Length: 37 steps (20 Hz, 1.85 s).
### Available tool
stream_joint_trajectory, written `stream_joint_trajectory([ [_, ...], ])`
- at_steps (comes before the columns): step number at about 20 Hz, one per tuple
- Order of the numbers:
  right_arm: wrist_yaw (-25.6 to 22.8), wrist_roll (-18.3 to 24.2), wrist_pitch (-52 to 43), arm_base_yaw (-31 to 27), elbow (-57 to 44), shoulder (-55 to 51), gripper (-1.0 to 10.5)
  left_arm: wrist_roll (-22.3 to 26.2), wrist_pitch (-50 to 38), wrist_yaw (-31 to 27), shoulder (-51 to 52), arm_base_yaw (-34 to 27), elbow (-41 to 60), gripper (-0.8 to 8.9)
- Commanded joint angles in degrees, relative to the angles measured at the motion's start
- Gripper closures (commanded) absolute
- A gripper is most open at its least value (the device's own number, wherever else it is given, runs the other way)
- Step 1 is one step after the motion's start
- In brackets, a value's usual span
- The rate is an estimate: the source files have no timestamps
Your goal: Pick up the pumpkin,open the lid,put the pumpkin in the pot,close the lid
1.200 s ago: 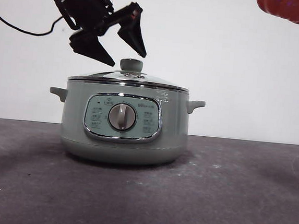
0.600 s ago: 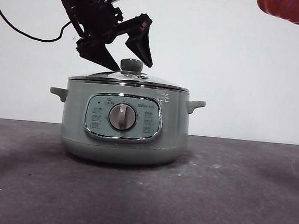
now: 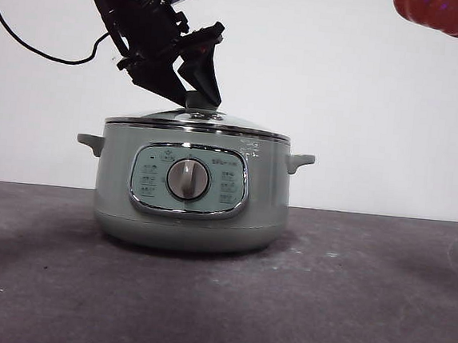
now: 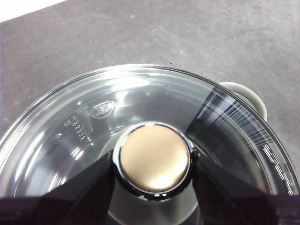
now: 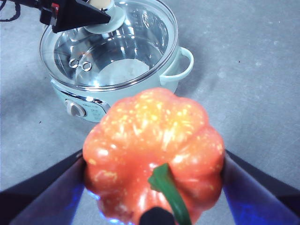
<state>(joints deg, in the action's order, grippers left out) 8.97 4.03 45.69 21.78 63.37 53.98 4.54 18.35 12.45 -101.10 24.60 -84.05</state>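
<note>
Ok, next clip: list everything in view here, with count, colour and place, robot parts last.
pot: one, sage-green, on the dark table, dial facing the front camera.
lid: one, clear glass with metal rim, closed on the pot.
knob: one, on the lid's centre.
pumpkin: one, orange with green stem, held high in the air, to one side of the pot.
table: one, dark grey.
left pincer: one, black, jaws on either side of the knob.
right pincer: one, black, gripping the pumpkin.

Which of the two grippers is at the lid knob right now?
The left gripper: its fingers sit on either side of the lid knob on the pot. The right gripper holds the pumpkin up, away from the pot.
</note>
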Motion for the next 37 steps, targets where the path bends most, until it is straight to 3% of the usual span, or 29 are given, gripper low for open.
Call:
stream_joint_trajectory([
  [1, 0.0, -0.5, -0.2, 0.1, 0.0, 0.0, 9.6, 0.2, -0.2, -0.1, -0.4, 0.2, 0.0, 8.22],
  [14, 0.0, -0.6, -0.4, 0.1, 0.0, 0.0, 9.6, -0.2, -0.2, -0.3, 4.4, 0.0, -2.6, 8.22],
  [20, 0.3, -1.3, -4.4, 0.1, 0.0, 1.2, 9.6, -0.2, 3.5, -0.6, 12.9, -1.5, -2.6, 8.22],
  [21, 2.1, -1.7, -5.6, 0.1, 0.0, 2.1, 9.6, -0.2, 5.4, -0.6, 15.1, -1.9, -2.6, 8.22],
  [23, 7.9, -4.0, -9.2, 0.2, 0.0, 5.0, 9.6, -0.2, 9.4, -1.8, 20.0, -2.7, -2.6, 8.22],
  [29, 7.4, -4.2, -17.3, 5.5, 5.3, 18.9, 9.6, 0.3, 21.2, -3.9, 33.4, -5.8, -2.6, 8.22],
  [37, 6.1, -1.3, -17.6, 10.3, 26.2, 45.3, 9.6, 0.2, 31.6, -5.0, 44.8, -6.7, -2.6, 8.22],
])
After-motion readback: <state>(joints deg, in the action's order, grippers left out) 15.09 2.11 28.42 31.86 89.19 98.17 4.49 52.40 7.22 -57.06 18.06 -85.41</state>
